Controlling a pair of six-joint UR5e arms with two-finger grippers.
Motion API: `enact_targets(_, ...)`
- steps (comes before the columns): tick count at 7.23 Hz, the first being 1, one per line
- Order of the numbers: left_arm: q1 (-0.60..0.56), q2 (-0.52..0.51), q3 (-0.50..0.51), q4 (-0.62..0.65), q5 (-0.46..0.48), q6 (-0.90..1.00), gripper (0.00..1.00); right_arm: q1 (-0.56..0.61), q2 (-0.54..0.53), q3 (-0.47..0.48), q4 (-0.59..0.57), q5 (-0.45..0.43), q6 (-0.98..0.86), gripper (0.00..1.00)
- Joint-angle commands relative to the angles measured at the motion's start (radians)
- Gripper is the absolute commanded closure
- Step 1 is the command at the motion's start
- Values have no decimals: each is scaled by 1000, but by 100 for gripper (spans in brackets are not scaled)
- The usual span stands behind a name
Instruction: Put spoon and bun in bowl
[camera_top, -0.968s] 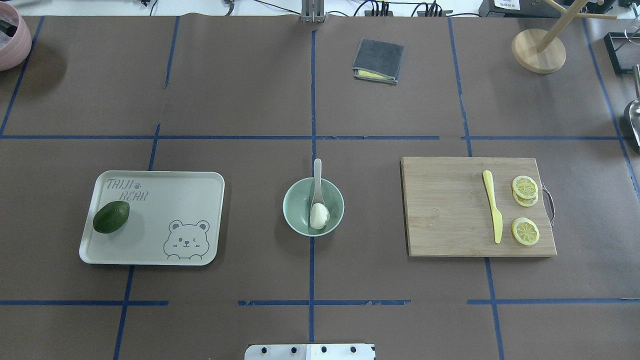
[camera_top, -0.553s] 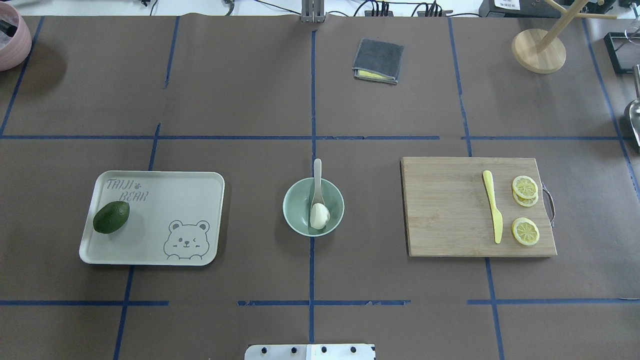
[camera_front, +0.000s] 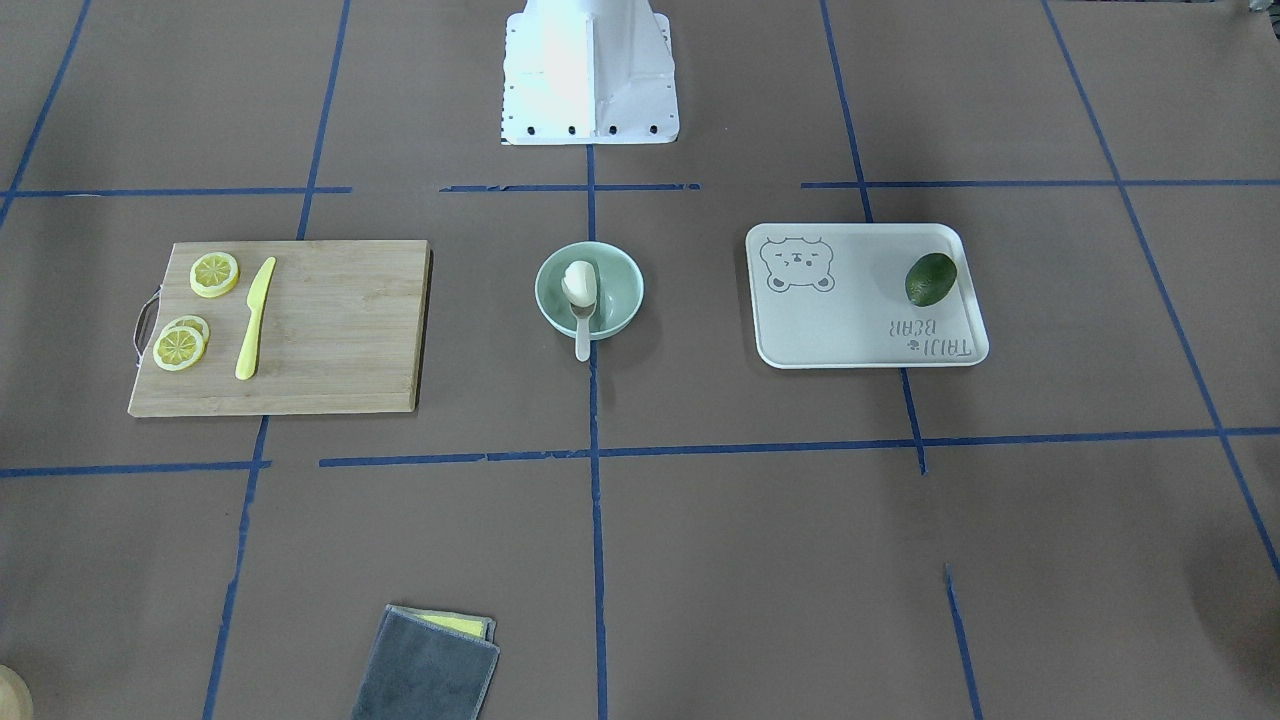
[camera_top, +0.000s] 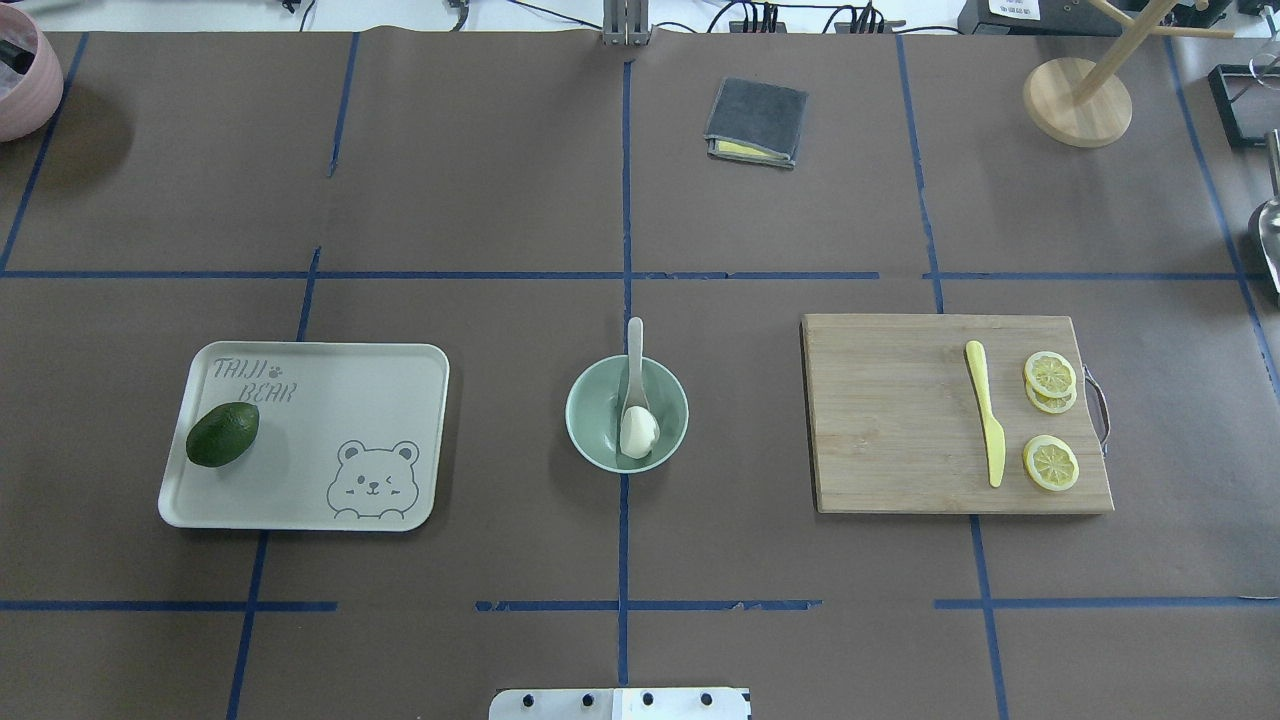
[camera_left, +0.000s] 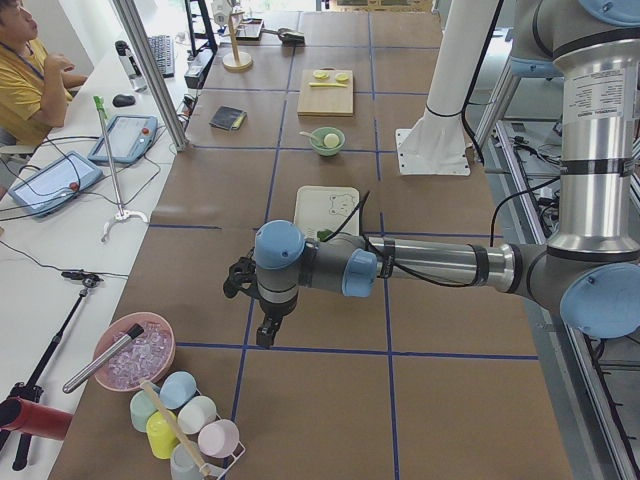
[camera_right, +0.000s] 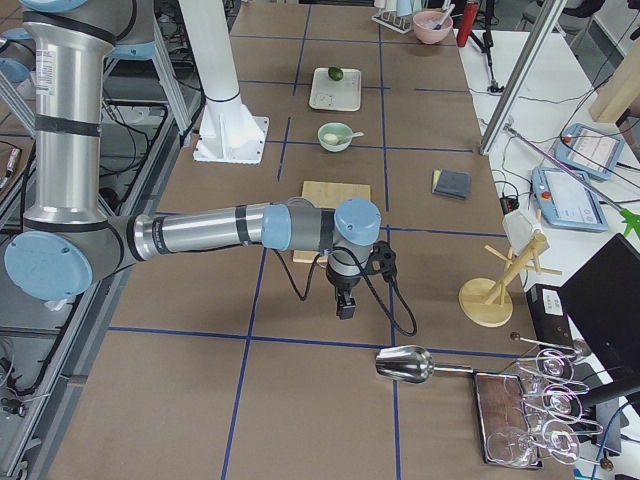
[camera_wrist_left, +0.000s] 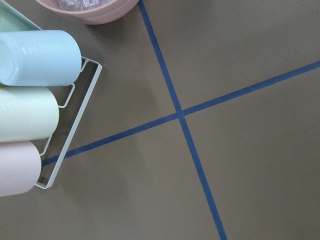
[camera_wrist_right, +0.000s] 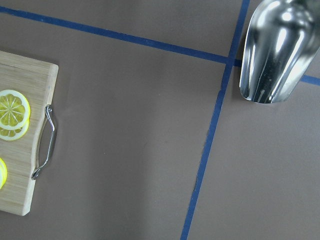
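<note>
Mint-green bowl (camera_top: 595, 400) holds bun (camera_top: 638, 432) and spoon (camera_top: 634, 350), between and well apart from my left gripper (camera_left: 265, 337) and right gripper (camera_right: 345, 307); I cannot tell whether either claw is spread.

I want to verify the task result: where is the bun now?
In the overhead view the bun lies in the bowl at the table's centre, against the scoop of the spoon, between the tray on its left and the cutting board.

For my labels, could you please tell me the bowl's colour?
The bowl is pale mint green, best seen overhead.
</note>
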Motion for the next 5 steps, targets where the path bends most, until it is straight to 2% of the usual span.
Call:
enact_targets(1,-1,5,-8,39,-21,0,0,0,-7,8,0,1,-1,0)
enact_targets(3,-1,-1,-17,37,-19,0,0,0,-4,4,0,2,4,0)
enact_targets(5,-4,-103,-11,34,-13,-2,0,0,14,5,0,2,5,0)
